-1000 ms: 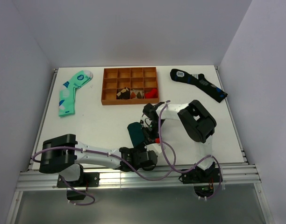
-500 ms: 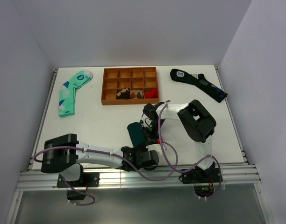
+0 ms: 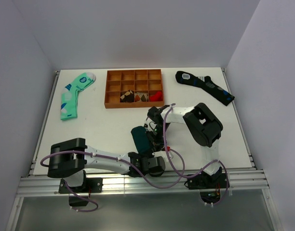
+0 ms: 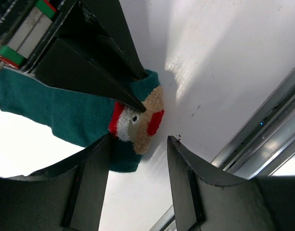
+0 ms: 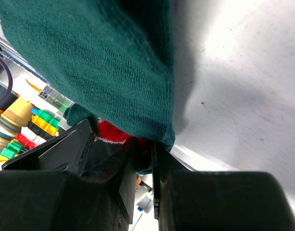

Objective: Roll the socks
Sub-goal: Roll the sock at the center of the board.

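Where the tabletop (image 3: 104, 130) meets its near edge, the left arm (image 3: 104, 160) reaches rightward and low, and the left jaws stand released, one finger (image 4: 89, 187) on either side of the near end of the socks (image 4: 60, 108), grasping nothing. The socks, dark teal-green, lie on the tabletop at centre, just beyond the left jaws; the end bearing the small red, white and brown figure (image 4: 138, 120) points toward the near edge. The right jaws are clenched on the socks at that figured end, fabric pinched between the fingers (image 5: 65, 151). Farther back sits a compartmented wooden tray (image 3: 134, 106), some near-row cells holding small items. A mint-green sock (image 3: 70, 98) lies far left, a black sock (image 3: 205, 86) far right, both well apart from the socks.
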Tool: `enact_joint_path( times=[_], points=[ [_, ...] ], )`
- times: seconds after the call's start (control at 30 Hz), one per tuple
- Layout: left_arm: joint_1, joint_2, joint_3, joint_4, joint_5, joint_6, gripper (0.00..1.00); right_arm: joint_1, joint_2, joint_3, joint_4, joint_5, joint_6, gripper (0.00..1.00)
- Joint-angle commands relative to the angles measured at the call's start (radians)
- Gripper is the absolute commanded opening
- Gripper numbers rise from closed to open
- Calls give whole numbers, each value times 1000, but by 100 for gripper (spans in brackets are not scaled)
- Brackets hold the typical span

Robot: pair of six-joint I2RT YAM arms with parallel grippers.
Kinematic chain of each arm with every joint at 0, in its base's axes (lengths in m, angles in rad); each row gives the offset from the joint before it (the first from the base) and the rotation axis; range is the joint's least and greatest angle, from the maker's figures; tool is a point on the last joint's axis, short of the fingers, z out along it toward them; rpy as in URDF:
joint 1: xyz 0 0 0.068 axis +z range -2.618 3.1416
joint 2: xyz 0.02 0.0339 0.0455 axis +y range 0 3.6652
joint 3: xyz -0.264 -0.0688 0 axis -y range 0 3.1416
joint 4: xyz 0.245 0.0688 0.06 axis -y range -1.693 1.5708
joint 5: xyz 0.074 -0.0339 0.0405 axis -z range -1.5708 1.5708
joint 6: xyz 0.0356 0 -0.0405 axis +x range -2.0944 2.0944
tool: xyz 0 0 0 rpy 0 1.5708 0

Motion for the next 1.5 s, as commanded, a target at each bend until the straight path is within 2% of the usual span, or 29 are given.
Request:
enact_joint_path(
  times=[0.0, 0.4, 0.87, 0.97, 1.1, 1.2, 1.33, 1.47],
  points=[
    [-5, 12, 26, 30, 28, 21, 54, -5, 75, -28, 0, 147, -2, 0],
    [32, 30, 11, 76, 88, 21, 54, -5, 63, -25, 9, 127, -2, 0],
    [113, 61, 17, 91, 225, 19, 52, -3, 46, -35, 40, 101, 4, 0],
    [122, 69, 20, 85, 249, 15, 46, -5, 43, -40, 47, 98, 7, 0],
    [125, 75, 18, 77, 274, 9, 29, -5, 37, -49, 64, 98, 13, 1],
    [128, 72, 17, 71, 297, -1, 22, -11, 23, -60, 84, 95, 21, 6],
    [145, 60, 9, 71, 343, -30, 13, -25, -32, -75, 129, 86, 50, 17],
    [167, 57, 1, 71, 390, -57, 8, -29, -87, -94, 221, 66, 110, 22]
  ],
)
